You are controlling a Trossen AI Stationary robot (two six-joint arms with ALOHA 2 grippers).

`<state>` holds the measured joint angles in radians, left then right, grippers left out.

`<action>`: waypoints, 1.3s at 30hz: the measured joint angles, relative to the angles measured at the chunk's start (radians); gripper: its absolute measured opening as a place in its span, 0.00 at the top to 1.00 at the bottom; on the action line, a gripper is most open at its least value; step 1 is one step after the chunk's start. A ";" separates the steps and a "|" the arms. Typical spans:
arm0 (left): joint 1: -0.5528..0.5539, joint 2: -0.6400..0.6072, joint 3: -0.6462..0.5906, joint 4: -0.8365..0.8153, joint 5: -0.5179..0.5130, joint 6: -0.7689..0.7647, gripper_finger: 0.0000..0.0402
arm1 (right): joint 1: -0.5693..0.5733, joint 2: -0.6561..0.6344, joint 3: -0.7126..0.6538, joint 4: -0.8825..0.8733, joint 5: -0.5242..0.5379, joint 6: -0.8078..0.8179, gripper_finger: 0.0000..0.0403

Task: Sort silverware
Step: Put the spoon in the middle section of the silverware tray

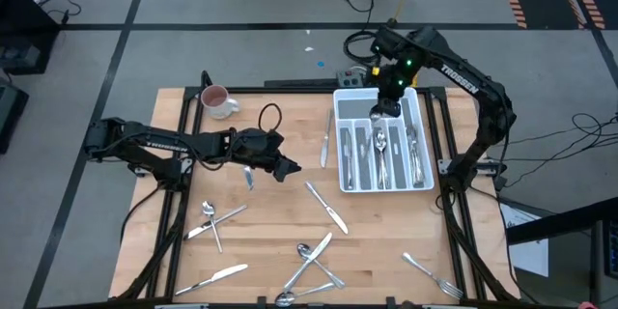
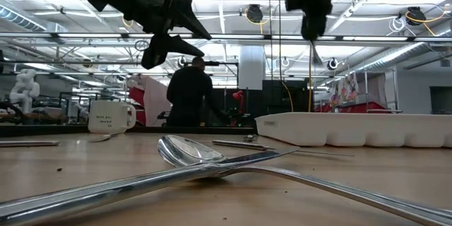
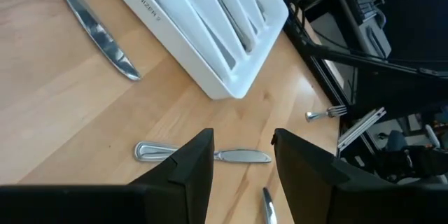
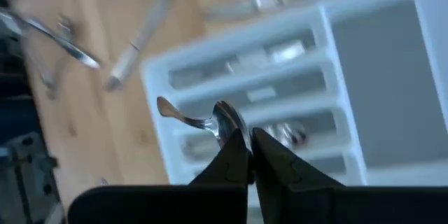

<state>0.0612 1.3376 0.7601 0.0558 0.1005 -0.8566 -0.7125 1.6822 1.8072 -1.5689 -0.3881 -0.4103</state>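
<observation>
Shiny steel fills the bottom of my low view: a spoon [image 2: 185, 150] lying across other silverware handles on the pale wood table [image 1: 280, 232]. In my high view, loose pieces are scattered over the lower half of the frame, a fork [image 1: 432, 276] at lower right, a knife [image 1: 328, 208] near centre.

My left gripper [image 1: 286, 167] hangs just left of centre in the high view, fingers apart and holding nothing; its wrist view shows a knife [image 3: 203, 154] on the wood below them.

Right of centre sits the white tray [image 1: 425, 145], several pieces already in its slots. "ORGANIZER" is readable on its wall [image 3: 140, 1] in the left wrist view. My right gripper [image 1: 384, 111] is over the tray's upper end, clamped tight on a spoon [image 4: 203, 117].

"TROSSEN" is printed on the right arm [image 1: 461, 75]. At upper left stands the mug [image 1: 215, 101]; its dark lettering is too small to read.

Beyond the table: grey floor, cables, a person [image 2: 189, 92] in dark clothes, bright ceiling beams.
</observation>
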 joint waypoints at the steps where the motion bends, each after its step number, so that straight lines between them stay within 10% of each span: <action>1: 0.000 0.000 0.000 -0.001 0.000 0.000 0.61 | -0.011 0.001 -0.031 -0.002 0.017 -0.001 1.00; 18: 0.000 0.000 0.000 0.001 0.000 0.001 0.61 | -0.041 0.001 -0.370 0.043 0.096 -0.099 1.00; 39: 0.000 0.000 0.000 0.001 -0.030 0.000 0.61 | -0.066 0.155 -0.405 0.134 0.038 -0.181 1.00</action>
<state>0.0612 1.3380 0.7601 0.0572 0.0704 -0.8566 -0.7787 1.8377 1.4021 -1.4349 -0.3500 -0.5910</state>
